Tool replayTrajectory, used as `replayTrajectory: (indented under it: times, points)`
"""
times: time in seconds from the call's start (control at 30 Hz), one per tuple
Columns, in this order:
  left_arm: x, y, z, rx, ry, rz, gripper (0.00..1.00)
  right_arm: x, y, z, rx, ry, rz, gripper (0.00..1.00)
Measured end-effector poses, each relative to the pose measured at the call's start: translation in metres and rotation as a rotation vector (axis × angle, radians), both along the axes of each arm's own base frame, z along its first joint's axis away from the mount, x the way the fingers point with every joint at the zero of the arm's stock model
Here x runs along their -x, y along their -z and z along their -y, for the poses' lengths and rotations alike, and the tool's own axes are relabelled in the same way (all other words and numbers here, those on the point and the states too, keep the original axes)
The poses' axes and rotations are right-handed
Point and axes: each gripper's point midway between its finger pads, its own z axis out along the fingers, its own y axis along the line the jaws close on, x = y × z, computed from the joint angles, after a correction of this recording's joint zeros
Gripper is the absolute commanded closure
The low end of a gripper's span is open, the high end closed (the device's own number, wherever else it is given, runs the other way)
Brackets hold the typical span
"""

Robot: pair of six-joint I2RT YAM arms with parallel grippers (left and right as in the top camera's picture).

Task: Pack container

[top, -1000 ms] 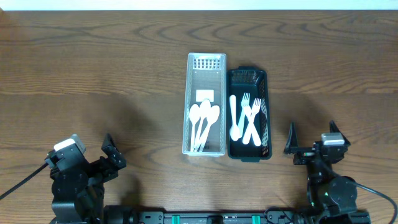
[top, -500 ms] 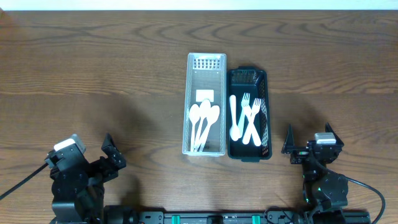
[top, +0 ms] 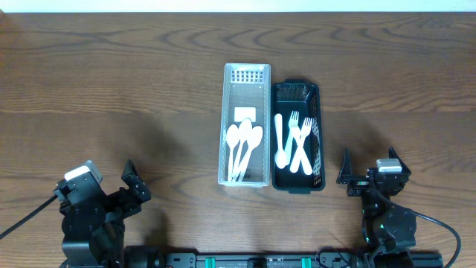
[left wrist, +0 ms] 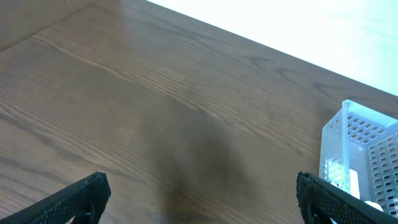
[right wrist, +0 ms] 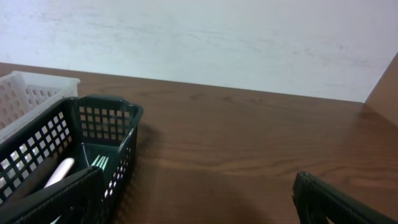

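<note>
A white slotted basket (top: 246,74) stands at the table's middle with three white plastic spoons (top: 242,145) and a small white packet (top: 245,113) in it. Touching its right side is a dark green basket (top: 318,141) holding white forks (top: 300,141) and a white spoon (top: 280,141). My left gripper (top: 130,186) is open and empty near the front left edge. My right gripper (top: 370,170) is open and empty at the front right, just right of the green basket (right wrist: 93,134). The white basket's corner shows in the left wrist view (left wrist: 364,155).
Bare wooden table (top: 111,89) lies all round the two baskets. A pale wall (right wrist: 217,37) runs behind the table's far edge.
My right gripper has come down a little and settled. The left arm and both baskets have not moved.
</note>
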Motion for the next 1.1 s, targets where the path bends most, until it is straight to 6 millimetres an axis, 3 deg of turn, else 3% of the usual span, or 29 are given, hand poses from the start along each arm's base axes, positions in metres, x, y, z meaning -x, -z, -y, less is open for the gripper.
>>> replayTrajectory:
  times: [0.33, 0.67, 0.9, 1.1]
  points:
    - [0.001, 0.002, 0.000, -0.006, 0.002, -0.009, 0.02, 0.000, 0.000, 0.000, 0.000, 0.000, 0.000, 0.01]
    - [0.007, 0.026, 0.004, -0.016, 0.039, -0.045, 0.02, 0.000, 0.000, 0.000, 0.000, 0.000, 0.000, 0.01]
    - [-0.017, 0.023, 0.017, -0.104, 0.151, 0.178, 0.02, 0.000, 0.000, 0.000, 0.000, 0.000, 0.000, 0.01]
    - [-0.041, 0.033, 0.028, -0.180, 0.228, 0.321, 0.02, 0.000, 0.001, 0.000, 0.000, 0.000, -0.001, 0.01]
